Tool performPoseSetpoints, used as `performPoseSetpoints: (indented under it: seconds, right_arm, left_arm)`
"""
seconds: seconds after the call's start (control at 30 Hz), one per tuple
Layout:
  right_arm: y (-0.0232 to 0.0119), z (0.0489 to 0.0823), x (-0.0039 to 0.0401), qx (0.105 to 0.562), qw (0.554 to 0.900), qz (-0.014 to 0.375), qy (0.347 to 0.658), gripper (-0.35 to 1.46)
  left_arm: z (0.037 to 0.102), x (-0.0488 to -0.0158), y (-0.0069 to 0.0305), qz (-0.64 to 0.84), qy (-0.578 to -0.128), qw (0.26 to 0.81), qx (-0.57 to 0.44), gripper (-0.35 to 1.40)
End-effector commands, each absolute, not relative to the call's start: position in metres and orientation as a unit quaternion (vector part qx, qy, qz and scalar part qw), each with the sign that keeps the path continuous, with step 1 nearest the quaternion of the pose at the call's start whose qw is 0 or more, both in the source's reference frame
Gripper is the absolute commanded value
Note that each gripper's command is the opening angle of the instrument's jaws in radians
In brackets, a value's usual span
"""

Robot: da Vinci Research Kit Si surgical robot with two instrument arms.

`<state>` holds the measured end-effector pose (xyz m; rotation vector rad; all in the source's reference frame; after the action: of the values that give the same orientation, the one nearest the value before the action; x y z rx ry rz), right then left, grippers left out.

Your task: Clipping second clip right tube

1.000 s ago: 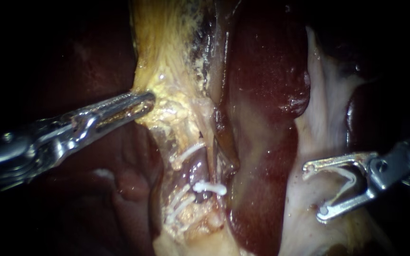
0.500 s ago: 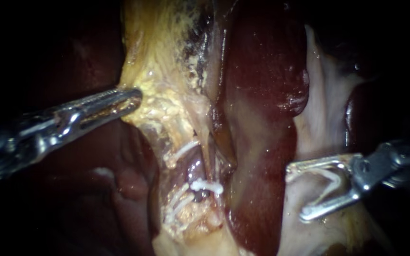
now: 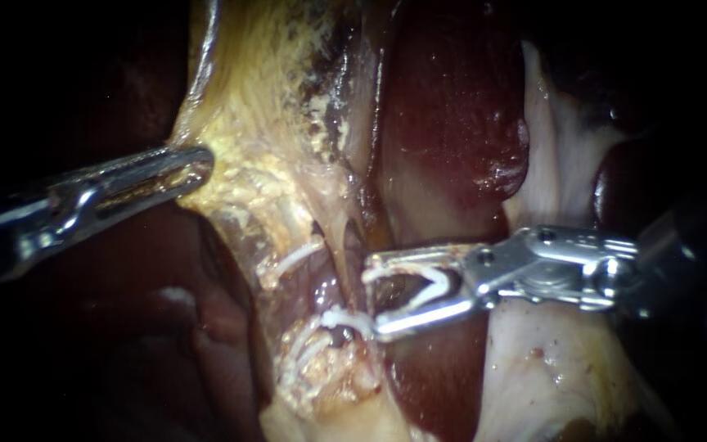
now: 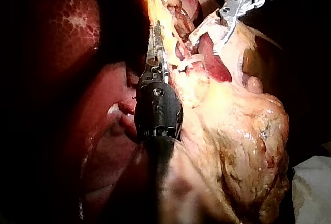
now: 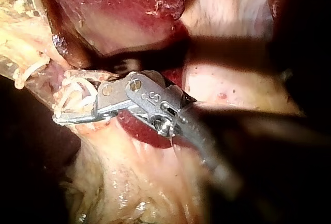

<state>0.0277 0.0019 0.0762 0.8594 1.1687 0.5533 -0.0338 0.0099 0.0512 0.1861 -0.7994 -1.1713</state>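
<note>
Left instrument's [image 3: 194,164] pincer clamps yellow tissue [image 3: 263,164], pulling it taut; right instrument's [image 3: 372,299] pincer, spread wide, cradles a clip [image 3: 435,286], tube [image 3: 333,290] just ahead.

liver [image 3: 452,106]: dark red, tan patch
fatty tissue [image 3: 263,172]: pale yellow, white-flecked
loaded clip [image 3: 442,282]: white
left instrument [image 3: 196,164]: silver
right instrument [image 3: 374,303]: silver

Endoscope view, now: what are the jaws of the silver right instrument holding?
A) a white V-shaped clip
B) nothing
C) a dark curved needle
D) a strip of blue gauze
A: both metal jaws of the right instrument stand wide apart with a white V-shaped clip seated between them. Their tips are close to a white clip already on the tube.
</note>
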Motion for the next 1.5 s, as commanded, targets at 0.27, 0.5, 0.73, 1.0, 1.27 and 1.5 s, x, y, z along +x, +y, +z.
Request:
performPoseSetpoints:
  seconds: [0.27, 0.5, 0.73, 1.0, 1.27, 1.5]
  right_arm:
    - [0.0025, 0.0787, 0.0278, 0.382, 0.723, 0.276, 0.505, 0.53]
    - [0.0028, 0.0787, 0.0271, 0.383, 0.727, 0.281, 0.496, 0.53]
    - [0.0027, 0.0792, 0.028, 0.381, 0.728, 0.283, 0.495, 0.53]
    - [0.0024, 0.0795, 0.0299, 0.383, 0.73, 0.279, 0.492, 0.51]
    - [0.0016, 0.0799, 0.0313, 0.385, 0.735, 0.274, 0.487, 0.45]
    - [0.0017, 0.0798, 0.0304, 0.381, 0.744, 0.285, 0.47, -0.34]
  left_arm:
    - [0.0506, -0.0339, 0.0097, -0.538, -0.368, 0.753, 0.084, -0.35]
    - [0.0501, -0.034, 0.0096, -0.539, -0.368, 0.753, 0.084, -0.35]
    - [0.0497, -0.0341, 0.0094, -0.54, -0.367, 0.753, 0.083, -0.35]
    - [0.0496, -0.0342, 0.0094, -0.54, -0.369, 0.752, 0.082, -0.35]
    - [0.0497, -0.0344, 0.0092, -0.541, -0.368, 0.752, 0.08, -0.35]
    - [0.0496, -0.0344, 0.0092, -0.541, -0.368, 0.752, 0.08, -0.35]
